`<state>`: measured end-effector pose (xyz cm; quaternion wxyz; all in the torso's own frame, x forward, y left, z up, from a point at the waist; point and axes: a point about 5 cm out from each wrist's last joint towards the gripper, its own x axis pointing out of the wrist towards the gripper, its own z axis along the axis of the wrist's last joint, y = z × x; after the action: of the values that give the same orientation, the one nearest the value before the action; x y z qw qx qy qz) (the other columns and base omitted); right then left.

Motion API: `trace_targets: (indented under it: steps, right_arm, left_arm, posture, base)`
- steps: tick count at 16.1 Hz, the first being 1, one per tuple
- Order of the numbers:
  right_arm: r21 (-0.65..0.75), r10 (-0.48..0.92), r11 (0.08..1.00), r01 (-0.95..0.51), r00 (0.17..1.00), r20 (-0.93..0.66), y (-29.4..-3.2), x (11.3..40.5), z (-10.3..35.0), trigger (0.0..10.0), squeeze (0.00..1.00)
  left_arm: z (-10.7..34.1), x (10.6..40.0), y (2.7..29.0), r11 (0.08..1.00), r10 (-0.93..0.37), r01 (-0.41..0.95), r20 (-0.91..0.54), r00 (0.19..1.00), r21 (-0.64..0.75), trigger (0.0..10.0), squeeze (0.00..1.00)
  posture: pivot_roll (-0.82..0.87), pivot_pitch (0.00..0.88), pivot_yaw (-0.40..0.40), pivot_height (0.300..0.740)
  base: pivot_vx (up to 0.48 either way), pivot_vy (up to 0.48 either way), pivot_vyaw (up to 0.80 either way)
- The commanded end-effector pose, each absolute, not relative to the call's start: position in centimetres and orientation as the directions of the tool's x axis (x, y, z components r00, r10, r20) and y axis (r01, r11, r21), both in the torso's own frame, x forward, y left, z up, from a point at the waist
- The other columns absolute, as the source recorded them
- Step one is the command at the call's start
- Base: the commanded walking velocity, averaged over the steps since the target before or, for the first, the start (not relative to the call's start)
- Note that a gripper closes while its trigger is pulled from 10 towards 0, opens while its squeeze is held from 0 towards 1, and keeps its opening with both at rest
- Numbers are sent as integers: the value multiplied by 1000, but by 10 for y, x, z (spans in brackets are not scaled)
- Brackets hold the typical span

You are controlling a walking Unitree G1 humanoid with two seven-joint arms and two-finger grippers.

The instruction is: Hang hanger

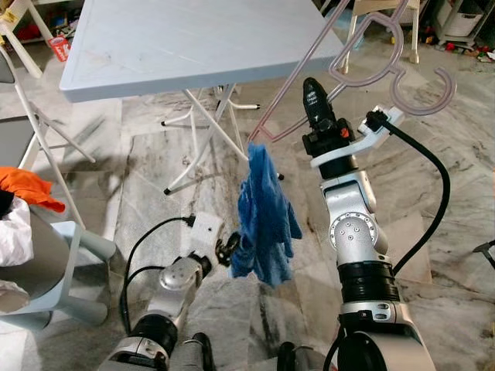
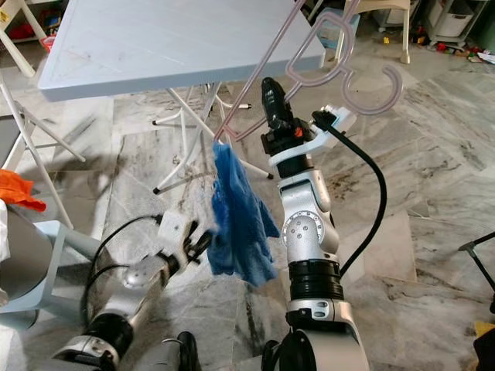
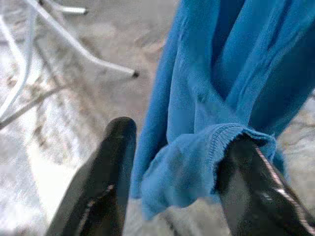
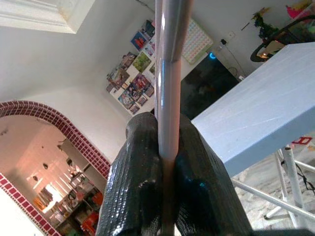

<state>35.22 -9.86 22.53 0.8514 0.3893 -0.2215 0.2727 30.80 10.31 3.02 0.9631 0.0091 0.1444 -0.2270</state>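
Overhead, right gripper (image 4: pixel 165 162) pinches the pink hanger (image 1: pixel 371 66); left gripper (image 3: pixel 177 172), fingers spread, straddles its blue cloth (image 1: pixel 265 216)

My arms are silver metal with round screwed joints and black bands. A black cable (image 1: pixel 433 193) loops to each white wrist bracket (image 1: pixel 363 143). Each claw has glossy black fingers (image 3: pixel 106 182).
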Motion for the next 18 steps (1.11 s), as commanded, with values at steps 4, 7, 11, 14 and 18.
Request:
trace_targets:
  steps: [4, 7, 11, 14, 18]
  right_arm:
    - [505, 307, 546, -668, 721, 621, -95, 348, 234, 10000, 0]
    - [507, 305, 552, -662, 726, 616, -96, 347, 232, 10000, 0]
    - [483, 313, 595, -642, 739, 597, -98, 347, 227, 10000, 0]
    - [461, 328, 631, -624, 753, 570, -99, 347, 219, 10000, 0]
    - [456, 332, 640, -619, 758, 562, -98, 347, 217, 10000, 0]
  left_arm:
    - [16, 300, 113, 888, -411, 459, -381, 828, 39, 10000, 1000]
    - [0, 290, 137, 900, -321, 419, -465, 825, 122, 10000, 1000]
    - [25, 297, 138, 919, -352, 382, -242, 904, 93, 10000, 1000]
    - [37, 295, 134, 911, -369, 386, -133, 920, 145, 10000, 1000]
    - [41, 284, 126, 873, -477, 481, -64, 877, 85, 10000, 1000]
  posture:
    - [-35, 183, 10, 740]
    - [-37, 190, 13, 740]
    - [-29, 193, 10, 740]
    - [-30, 196, 11, 740]
    - [-32, 199, 11, 740]
  base:
    - [0, 0, 0]
    - [0, 0, 0]
    - [0, 0, 0]
    - [0, 0, 0]
    - [0, 0, 0]
